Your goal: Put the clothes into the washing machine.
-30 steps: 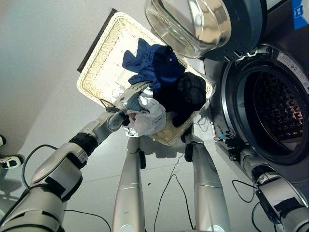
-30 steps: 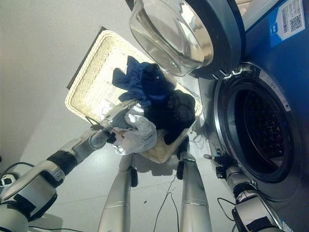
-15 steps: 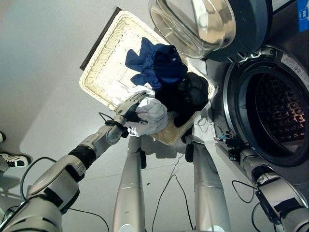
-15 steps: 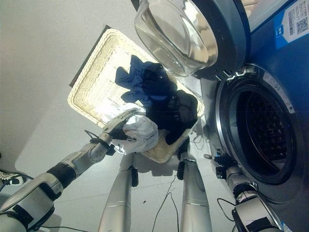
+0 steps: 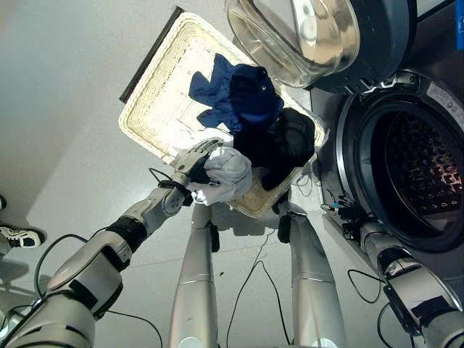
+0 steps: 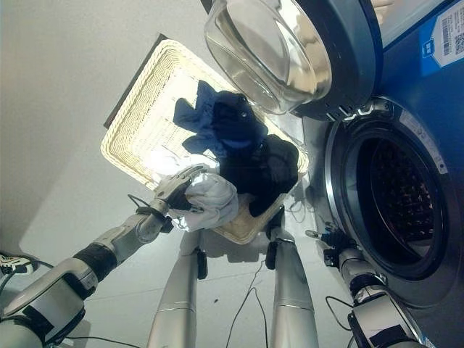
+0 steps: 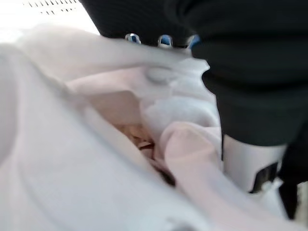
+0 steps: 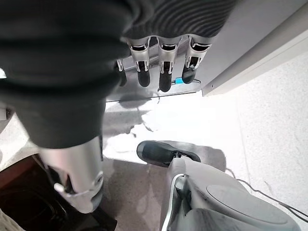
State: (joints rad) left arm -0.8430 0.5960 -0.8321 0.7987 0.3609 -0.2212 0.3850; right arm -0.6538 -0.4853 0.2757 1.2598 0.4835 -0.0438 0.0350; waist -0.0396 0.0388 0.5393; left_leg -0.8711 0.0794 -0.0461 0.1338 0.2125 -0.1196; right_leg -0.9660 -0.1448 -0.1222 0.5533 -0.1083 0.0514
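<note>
A white garment [image 5: 225,174] is under the open left hand [image 5: 190,163] in the wicker basket [image 5: 156,109]. Blue and black clothes remain unloaded; the washing machine drum [image 5: 417,170] looks empty. The right hand [image 8: 161,67] hangs relaxed, holding nothing.

wicker basket [image 5: 156,109], glossy glass door [image 5: 290,36]

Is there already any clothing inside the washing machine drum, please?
No, the drum shows bare perforated metal, while the white garment is under the open left hand in the basket.
</note>
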